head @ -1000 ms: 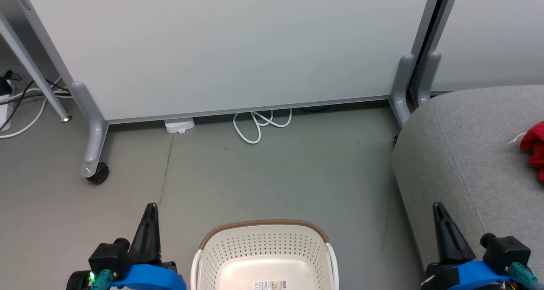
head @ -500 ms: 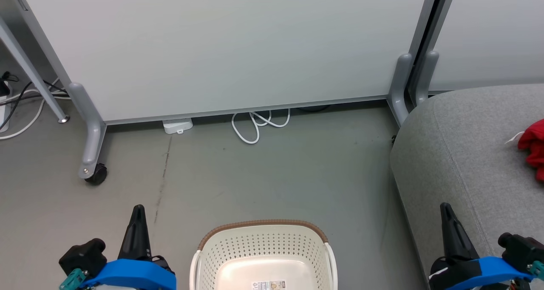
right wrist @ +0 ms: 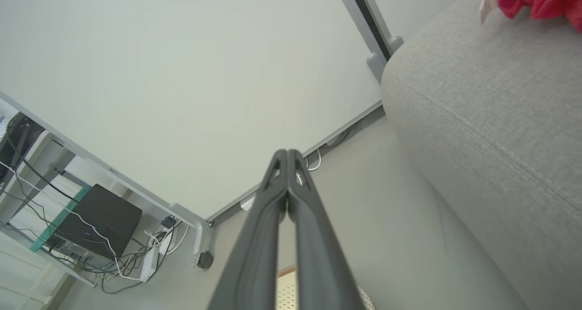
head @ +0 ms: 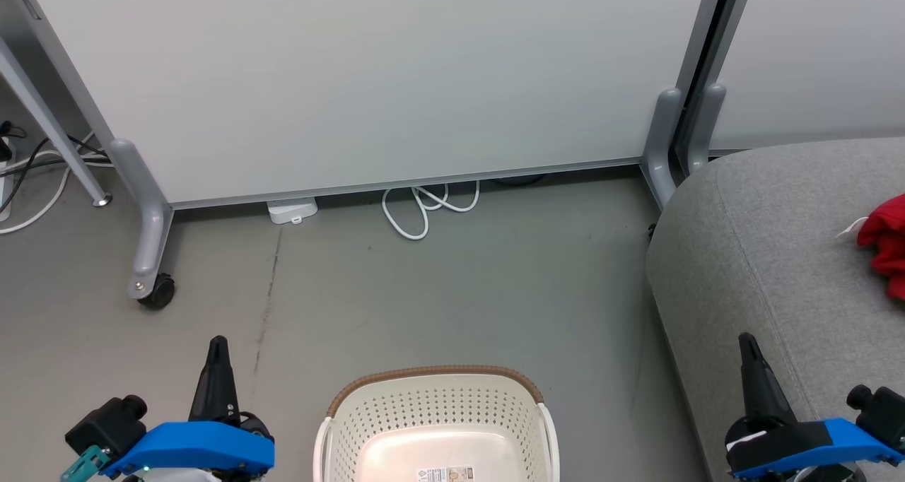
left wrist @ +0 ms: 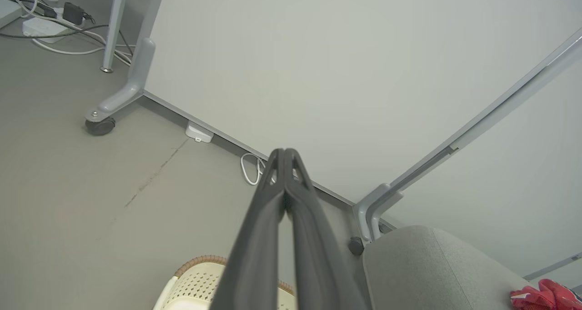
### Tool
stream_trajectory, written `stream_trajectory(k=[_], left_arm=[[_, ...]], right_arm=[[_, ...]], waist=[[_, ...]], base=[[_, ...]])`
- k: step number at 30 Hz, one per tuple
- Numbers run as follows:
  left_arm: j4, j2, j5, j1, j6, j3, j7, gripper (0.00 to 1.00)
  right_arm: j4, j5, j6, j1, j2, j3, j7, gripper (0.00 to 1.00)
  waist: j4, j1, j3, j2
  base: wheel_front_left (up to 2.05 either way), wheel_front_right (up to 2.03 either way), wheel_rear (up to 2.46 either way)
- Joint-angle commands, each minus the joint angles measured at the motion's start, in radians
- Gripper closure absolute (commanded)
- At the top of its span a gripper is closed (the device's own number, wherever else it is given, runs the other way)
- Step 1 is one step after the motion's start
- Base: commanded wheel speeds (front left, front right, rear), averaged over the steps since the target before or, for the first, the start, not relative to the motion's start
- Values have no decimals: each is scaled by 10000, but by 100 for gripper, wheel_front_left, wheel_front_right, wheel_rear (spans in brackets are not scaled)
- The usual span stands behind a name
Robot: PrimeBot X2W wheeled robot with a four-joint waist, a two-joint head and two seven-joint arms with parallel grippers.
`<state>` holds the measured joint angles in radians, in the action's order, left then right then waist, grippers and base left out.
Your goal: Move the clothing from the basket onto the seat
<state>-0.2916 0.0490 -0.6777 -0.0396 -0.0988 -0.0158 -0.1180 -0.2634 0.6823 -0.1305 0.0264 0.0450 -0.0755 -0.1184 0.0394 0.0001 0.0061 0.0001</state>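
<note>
Grey floor [head: 452, 284] lay ahead; left gripper [head: 217, 342] and right gripper [head: 745, 338] pointed forward, clenched empty, basket [head: 438, 373] between them

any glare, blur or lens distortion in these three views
Head view: soft even light, sharp, only a mild sheen inside the basket. Left wrist view: wide-angle stretch makes the shut left tool loom large at the bottom. Right wrist view: same stretch on the right tool; seat weave crisp, no glare.
</note>
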Motion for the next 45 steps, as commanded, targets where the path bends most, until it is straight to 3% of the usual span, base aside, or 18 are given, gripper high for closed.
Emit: stream_trajectory(k=[1,45], left_arm=[[168,14,-430,-300,-48,-67,94,100],[359,17,-5513,-571,-219,-606,1372,100]], right_arm=[[169,448,-2,337,44,-46,99,100],[197,5497,-3,651,64,-246,1380,100]], waist=[[-7,-1,-1,-1],[-188,-1,-14,-1]], base=[[0,0,0],[0,0,0]])
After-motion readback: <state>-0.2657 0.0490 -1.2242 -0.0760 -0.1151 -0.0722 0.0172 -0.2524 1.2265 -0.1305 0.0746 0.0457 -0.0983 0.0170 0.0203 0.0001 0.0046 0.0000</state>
